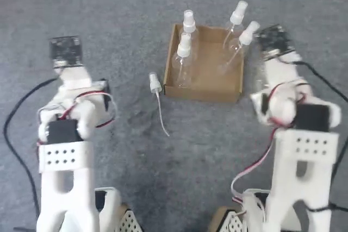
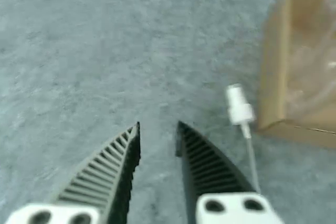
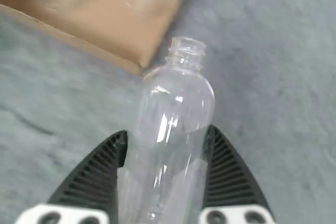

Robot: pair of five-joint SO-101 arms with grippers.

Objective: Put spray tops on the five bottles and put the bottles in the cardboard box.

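Observation:
A clear bottle [image 3: 176, 114] with a bare, capless neck sits between the fingers of my right gripper [image 3: 168, 134], which is shut on its body just beside a corner of the cardboard box [image 3: 100, 19]. A loose white spray top [image 1: 155, 83] with its long dip tube lies on the grey cloth left of the cardboard box [image 1: 204, 92]. My left gripper [image 2: 157, 129] is open over bare cloth, with the spray top [image 2: 239, 105] a short way beyond one fingertip and the box [image 2: 294, 77] past it. Several capped bottles [image 1: 182, 58] stand in the box.
The table is covered in grey cloth [image 1: 130, 31]. The left arm [image 1: 70, 107] stands at the left and the right arm [image 1: 288, 107] at the right, close to the box's right wall. Red and black cables trail from both arms.

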